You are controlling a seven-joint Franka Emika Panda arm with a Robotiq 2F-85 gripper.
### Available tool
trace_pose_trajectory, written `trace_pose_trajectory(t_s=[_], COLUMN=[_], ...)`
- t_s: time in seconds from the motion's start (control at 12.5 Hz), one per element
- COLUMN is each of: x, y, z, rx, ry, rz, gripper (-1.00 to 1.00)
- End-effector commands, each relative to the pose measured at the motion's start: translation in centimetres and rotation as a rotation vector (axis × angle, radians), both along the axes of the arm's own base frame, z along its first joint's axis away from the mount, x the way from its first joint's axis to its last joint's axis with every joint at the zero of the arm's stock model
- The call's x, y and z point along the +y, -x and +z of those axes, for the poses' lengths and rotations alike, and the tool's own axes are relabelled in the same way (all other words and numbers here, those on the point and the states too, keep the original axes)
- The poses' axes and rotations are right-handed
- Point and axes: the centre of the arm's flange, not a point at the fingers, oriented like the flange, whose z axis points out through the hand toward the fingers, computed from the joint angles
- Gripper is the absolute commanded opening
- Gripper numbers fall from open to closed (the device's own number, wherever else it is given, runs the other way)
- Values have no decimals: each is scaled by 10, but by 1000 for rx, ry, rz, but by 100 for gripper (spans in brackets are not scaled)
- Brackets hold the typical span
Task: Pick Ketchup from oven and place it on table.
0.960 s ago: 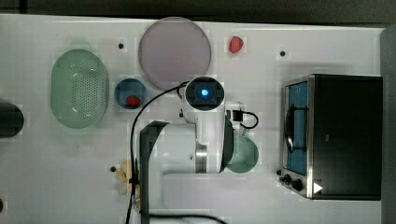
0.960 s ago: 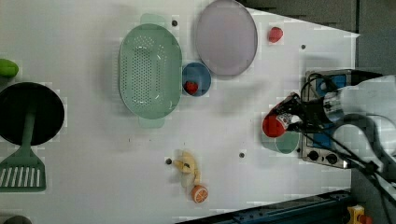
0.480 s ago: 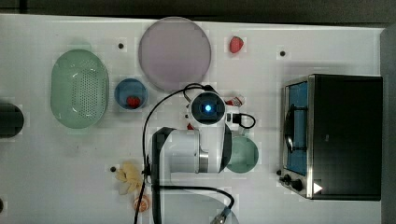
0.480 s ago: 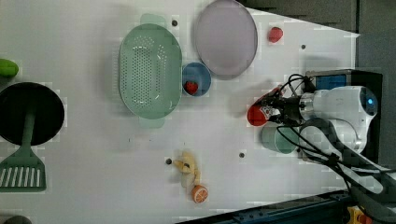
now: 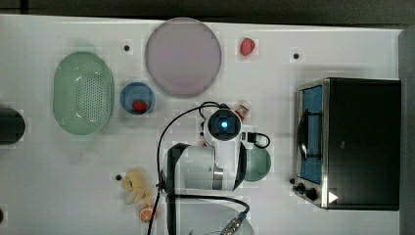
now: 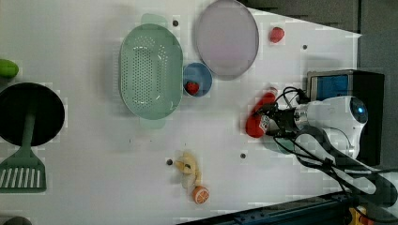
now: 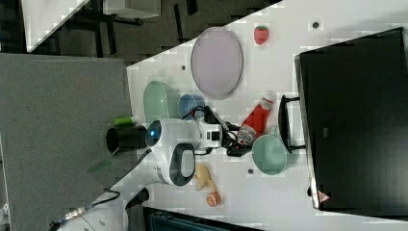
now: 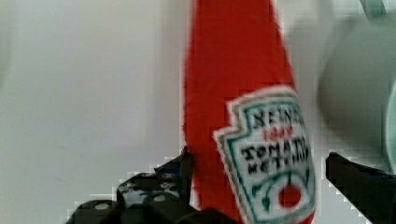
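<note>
The white table [image 5: 44, 171] carried everything; the oven [image 5: 350, 143] stood at three o'clock in the top view, its blue glass door [image 5: 311, 132] facing the middle of the table; the robot arm [image 5: 215, 164] reached in from six o'clock; a pale round plate [image 5: 182, 56] lay at twelve o'clock, a green strainer [image 5: 83, 93] at nine; a green cup [image 7: 270, 154] sat just beside the oven's handle; the ketchup bottle [image 7: 254, 121] lay on the table between the plate and the cup, cap toward the plate; the gripper [image 8: 261, 186] stood spread, one finger touching the bottle's side, the other well apart from its label.
</note>
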Motion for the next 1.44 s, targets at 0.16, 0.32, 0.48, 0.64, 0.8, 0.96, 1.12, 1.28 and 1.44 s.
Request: trace_pose_trajectory(t_s=[0.16,0.32,0.48,0.64,0.8,0.96,1.12,1.28,1.44], x=[7,6,9,9,9,11,11,11,11], y=[-43,-51,-52,-53,-55,-55,-51,-48,-49], z=[121,188,256,323,382,427,453,455,452], rx=[-190,-218,-210,-226,-261,-277,-264,-241,-236], ry=[-14,-23,-31,-36,-38,-38,-38,-39,-39], rz=[-29,-30,-25,-22,-18,-12,-11,-11,-10], gripper=[100,100,100,100,100,100,100,100,100])
